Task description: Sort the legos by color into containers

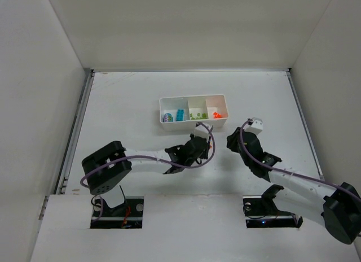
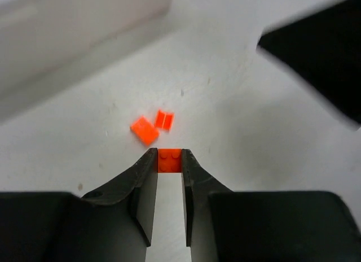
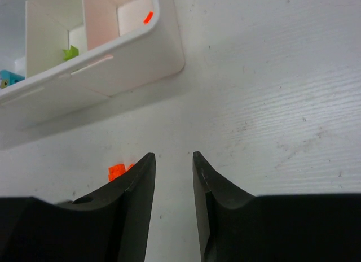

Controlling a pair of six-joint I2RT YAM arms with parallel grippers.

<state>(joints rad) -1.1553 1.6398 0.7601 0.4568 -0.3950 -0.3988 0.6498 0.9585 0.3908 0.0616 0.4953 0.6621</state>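
Three white walls [image 1: 192, 25] ring the table [image 1: 130, 104] holding the tray [image 1: 180, 125]

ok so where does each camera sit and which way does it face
top external: above and behind the robot, looking down on the table, the white rectangular plastic tray, left arm and right arm.
left wrist: on the left arm, facing down-forward; the left gripper pinches a small orange plastic brick, two loose orange bricks beyond.
right wrist: facing the tray's orange end; right gripper open, empty.
shared: both wrist views catch the tray wall and orange bricks on the table.
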